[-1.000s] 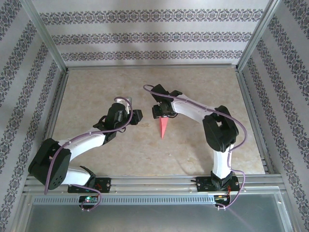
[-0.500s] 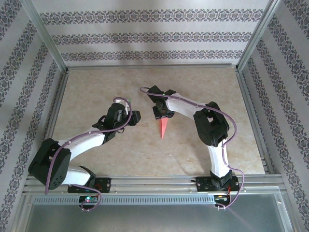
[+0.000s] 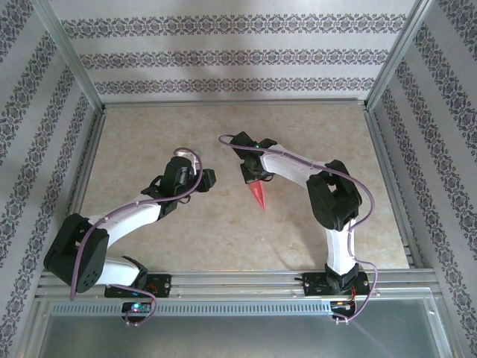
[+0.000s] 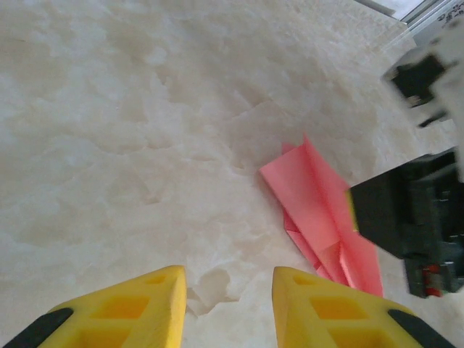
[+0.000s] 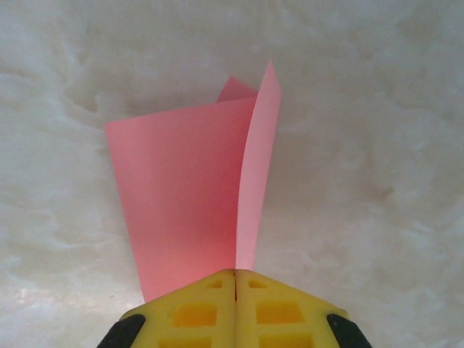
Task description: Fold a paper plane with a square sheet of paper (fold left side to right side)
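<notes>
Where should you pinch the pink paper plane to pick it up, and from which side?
Pinch the paper plane nearer its narrow, near end, on the fold where the layers meet, coming from above. That is where the right gripper is shut on it. Toward the other end a flap stands up loose and would likely just bend.

Overhead and close wrist views share paper plane (image 3: 258, 195).

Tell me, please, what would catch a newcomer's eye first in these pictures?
The salmon-pink paper plane stands out, bright against the middle of the pale marbled table. The right fingers are pinched shut on it, while the left fingers stand open to its left, holding nothing.
</notes>
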`<state>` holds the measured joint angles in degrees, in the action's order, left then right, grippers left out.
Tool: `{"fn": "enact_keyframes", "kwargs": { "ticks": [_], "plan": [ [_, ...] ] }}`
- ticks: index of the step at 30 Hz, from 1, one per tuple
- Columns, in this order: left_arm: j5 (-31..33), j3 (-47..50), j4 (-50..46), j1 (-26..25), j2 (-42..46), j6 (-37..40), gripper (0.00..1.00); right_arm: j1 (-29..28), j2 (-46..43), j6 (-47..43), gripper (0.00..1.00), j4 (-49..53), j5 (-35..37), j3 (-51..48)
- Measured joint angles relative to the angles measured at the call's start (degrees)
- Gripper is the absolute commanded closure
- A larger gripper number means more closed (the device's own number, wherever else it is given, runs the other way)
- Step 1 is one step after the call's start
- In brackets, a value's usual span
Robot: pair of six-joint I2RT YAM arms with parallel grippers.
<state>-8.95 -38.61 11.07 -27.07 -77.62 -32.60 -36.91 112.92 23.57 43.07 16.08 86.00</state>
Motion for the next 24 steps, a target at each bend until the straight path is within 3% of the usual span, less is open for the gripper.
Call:
{"fn": "enact_keyframes", "kwargs": {
  "ticks": [5,11,18,24],
  "plan": [
    [-0.04,0.00,0.13,1.40,0.48,-0.79,0.57,0.33,-8.04,-0.22,1.00,-0.87,1.03,-2.19],
    [-1.73,3.93,7.58,7.34,3.72,-7.37,0.49,4.24,-21.84,-0.66,1.00,-5.88,-2.08,-8.44],
    [-5.51,6.78,11.74,12.96,4.42,-13.25,0.36,15.47,-32.15,3.50,1.00,-18.91,-18.27,-21.09],
    [-8.20,6.78,12.52,13.07,5.16,-14.43,0.36,18.23,-29.66,12.48,1.00,-30.49,-32.68,-27.91]
  ]
}}
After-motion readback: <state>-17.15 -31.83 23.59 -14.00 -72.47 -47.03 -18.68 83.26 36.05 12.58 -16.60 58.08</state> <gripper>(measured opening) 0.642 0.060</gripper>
